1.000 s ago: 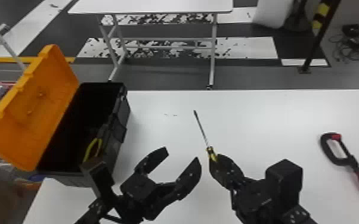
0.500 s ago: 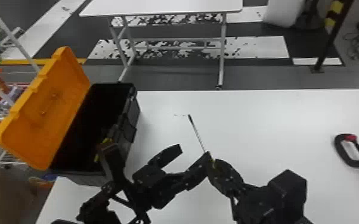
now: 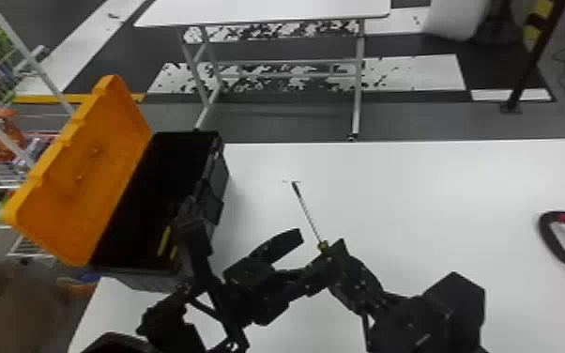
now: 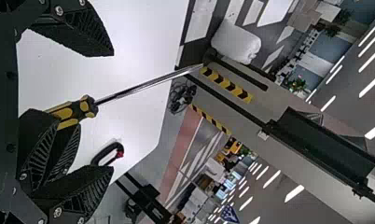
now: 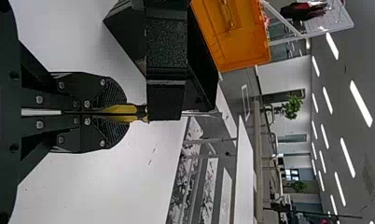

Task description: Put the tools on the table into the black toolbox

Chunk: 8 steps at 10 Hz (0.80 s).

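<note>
In the head view my left gripper [image 3: 309, 252] stands open beside my right gripper [image 3: 339, 251], which is shut on the yellow-and-black handle of a screwdriver [image 3: 310, 217]. The left wrist view has that handle [image 4: 76, 112] between the spread fingers of my left gripper [image 4: 113, 112]. My right gripper [image 5: 122, 112] pinches the handle [image 5: 139, 111] in its own wrist view, where a black finger of the left gripper [image 5: 166, 70] crosses before the shaft. The black toolbox [image 3: 223, 176] is open at the left, a yellow-handled tool [image 3: 164, 241] inside.
A black-and-red clamp [image 3: 549, 234] lies on the white table [image 3: 436, 197] at the right. The raised orange lid [image 3: 84, 173] leans out to the left of the toolbox. Part of the left arm overlaps the toolbox's near right corner. A second table [image 3: 267, 10] stands behind.
My left gripper has moved right, up to the right gripper and the screwdriver handle. The head view has swung a little left, so toolbox and clamp appear farther right.
</note>
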Motion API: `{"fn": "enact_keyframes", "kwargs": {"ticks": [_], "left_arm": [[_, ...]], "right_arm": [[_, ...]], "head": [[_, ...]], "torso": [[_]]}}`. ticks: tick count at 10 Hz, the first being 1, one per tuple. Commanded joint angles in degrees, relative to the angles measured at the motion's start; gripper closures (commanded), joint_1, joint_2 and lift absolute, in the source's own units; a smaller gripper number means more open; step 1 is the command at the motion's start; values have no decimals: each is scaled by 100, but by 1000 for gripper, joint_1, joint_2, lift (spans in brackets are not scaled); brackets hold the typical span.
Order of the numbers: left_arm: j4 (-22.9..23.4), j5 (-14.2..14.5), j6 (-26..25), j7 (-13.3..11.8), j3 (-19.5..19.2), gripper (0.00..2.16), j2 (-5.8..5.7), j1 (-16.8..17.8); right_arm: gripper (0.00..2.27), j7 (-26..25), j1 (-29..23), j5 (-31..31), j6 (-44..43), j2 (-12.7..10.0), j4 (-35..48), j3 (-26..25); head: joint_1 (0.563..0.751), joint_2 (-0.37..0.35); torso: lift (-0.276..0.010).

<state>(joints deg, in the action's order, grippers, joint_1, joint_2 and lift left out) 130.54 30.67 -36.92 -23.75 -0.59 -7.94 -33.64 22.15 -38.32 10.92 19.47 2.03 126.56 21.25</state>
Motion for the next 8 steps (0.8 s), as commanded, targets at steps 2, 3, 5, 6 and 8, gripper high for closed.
{"fn": "enact_keyframes", "kwargs": {"ticks": [2, 3, 5, 6, 8], "left_arm": [[7, 124, -206, 2, 7, 137, 3, 15], [7, 124, -206, 28, 33, 140, -6, 41], [7, 124, -189, 46, 51, 211, 3, 77], [7, 124, -189, 64, 59, 211, 3, 77], [15, 106, -189, 64, 68, 363, 3, 77]], "right_arm": [[2240, 0, 18, 16, 0, 17, 9, 20], [2240, 9, 18, 16, 0, 17, 9, 20], [2240, 9, 18, 16, 0, 25, 9, 37], [2240, 18, 18, 24, 18, 25, 9, 46], [2240, 44, 26, 60, 18, 25, 9, 81]], "head": [[695, 193], [695, 190], [695, 186], [695, 186], [695, 189]], "torso": [[-75], [-75], [-75], [-75], [-75]]}}
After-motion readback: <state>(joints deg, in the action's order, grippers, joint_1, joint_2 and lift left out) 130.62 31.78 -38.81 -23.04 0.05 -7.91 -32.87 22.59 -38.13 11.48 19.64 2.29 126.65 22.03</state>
